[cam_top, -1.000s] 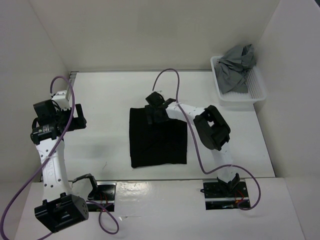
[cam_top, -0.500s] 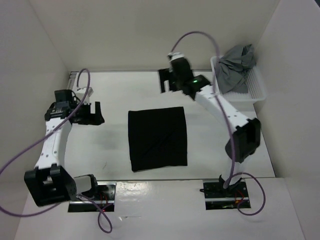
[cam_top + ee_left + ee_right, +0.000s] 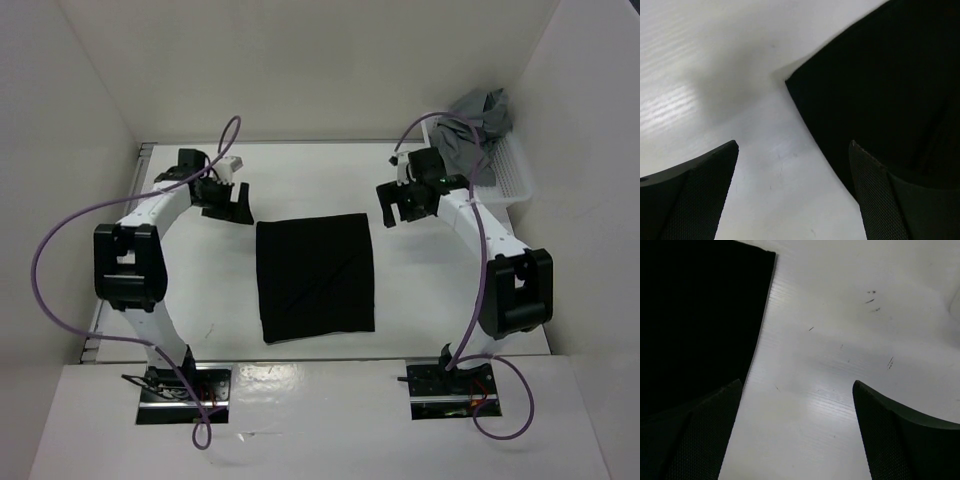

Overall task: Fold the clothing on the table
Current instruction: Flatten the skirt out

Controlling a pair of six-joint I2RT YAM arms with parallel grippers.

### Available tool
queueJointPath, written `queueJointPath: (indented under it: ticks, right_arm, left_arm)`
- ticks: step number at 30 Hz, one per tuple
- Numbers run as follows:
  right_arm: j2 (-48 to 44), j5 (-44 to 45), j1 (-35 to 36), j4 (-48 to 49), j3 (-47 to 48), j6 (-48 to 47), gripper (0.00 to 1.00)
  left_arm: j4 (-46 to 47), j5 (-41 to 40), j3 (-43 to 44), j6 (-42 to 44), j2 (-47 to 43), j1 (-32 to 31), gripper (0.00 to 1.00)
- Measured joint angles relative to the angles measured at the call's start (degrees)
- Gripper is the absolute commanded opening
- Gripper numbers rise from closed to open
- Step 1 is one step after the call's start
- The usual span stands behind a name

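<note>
The black clothing (image 3: pixel 315 278) lies flat as a neat rectangle in the middle of the white table (image 3: pixel 300 170). My left gripper (image 3: pixel 228 201) hovers open just outside its far left corner. In the left wrist view that corner of the clothing (image 3: pixel 880 85) shows, with the left gripper (image 3: pixel 793 145) straddling the cloth's left edge and holding nothing. My right gripper (image 3: pixel 405 206) hovers open just beyond the far right corner. The right wrist view has the clothing (image 3: pixel 700 315) at the left and the right gripper (image 3: pixel 797 385) empty over bare table (image 3: pixel 850 315).
A white plastic basket (image 3: pixel 510 185) with a crumpled grey garment (image 3: pixel 475 130) stands at the far right corner, close behind the right arm. White walls enclose the table on the left, back and right. Purple cables loop above both arms.
Both arms swung to the clothing's far corners: the left gripper came from the left side of the table, the right one from over the middle of the clothing's far side. Both stayed open.
</note>
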Motion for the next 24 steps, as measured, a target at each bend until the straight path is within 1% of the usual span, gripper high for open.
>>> queueJointPath:
  ticks: [4,8,10,13,14,16,20,24]
  right_arm:
    - [-1.18,-2.34,-0.90,0.17,0.00,-1.25,0.94]
    - [-2.27,-3.41,-1.38,0.24,-0.02,-1.84,0.94]
    - [-2.29,-3.76,-1.51,0.26,-0.07,-1.99,0.94]
    - [-2.29,-4.22,-1.86,0.22,-0.46,-2.10,0.94]
    - [-2.29,-4.39,-1.99,0.26,-0.55,-2.08,0.94]
    - [-2.29,-4.74,-2.38,0.22,-0.70,-2.10,0.94]
    - [-2.29,-5.29,-3.28,0.26,-0.70,-2.05,0.94]
    - [-2.29,-5.35,-3.74,0.26,-0.70,-2.05,0.94]
  left_arm:
    - [1.55,0.07,4.04,-1.14,6.69,-2.03,0.93]
    - [2.49,0.68,6.27,-1.31,12.15,-2.91,0.86]
    - [2.58,1.18,6.34,-1.29,13.38,-2.97,0.79]
    - [2.80,2.19,6.32,-1.03,14.25,-3.02,0.72]
    - [2.91,2.60,6.32,-1.03,14.32,-2.99,0.67]
    - [3.21,3.72,6.32,-0.85,14.45,-2.97,0.62]
    - [4.20,6.36,6.32,-0.57,15.58,-2.95,0.55]
    - [4.46,9.11,6.58,-0.57,17.66,-2.95,0.54]
